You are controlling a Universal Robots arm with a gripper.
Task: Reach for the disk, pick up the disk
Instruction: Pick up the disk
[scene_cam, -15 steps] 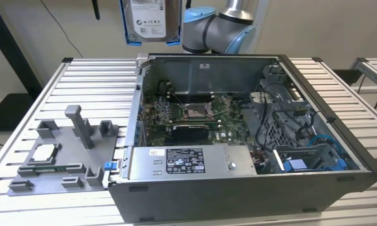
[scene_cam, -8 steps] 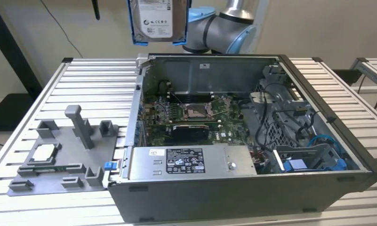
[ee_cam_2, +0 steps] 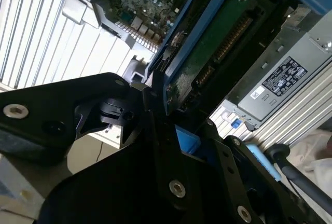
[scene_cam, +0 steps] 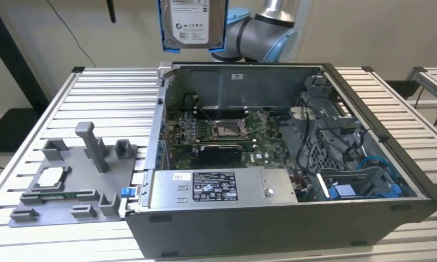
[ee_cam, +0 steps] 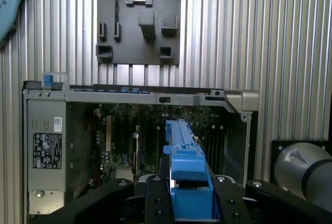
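Observation:
The disk [scene_cam: 192, 24] hangs high above the back edge of the open computer case, with its white label facing the exterior view and its blue frame showing along the sides. In the first wrist view I see the disk [ee_cam: 185, 175] edge-on, its blue frame clamped between my black gripper [ee_cam: 188, 203] fingers. The second wrist view shows the disk's green circuit-board underside [ee_cam_2: 218, 42] and blue rim, with the gripper [ee_cam_2: 158, 112] shut on its end. The disk touches nothing else.
The open computer case [scene_cam: 371, 136] lies below, with the motherboard, cables and a power supply [scene_cam: 218, 188] inside. A blue bracket [scene_cam: 349, 191] sits in its front corner. A grey fixture plate [scene_cam: 94, 204] with a small square chip [scene_cam: 52, 176] lies on the slatted table [scene_cam: 109, 98].

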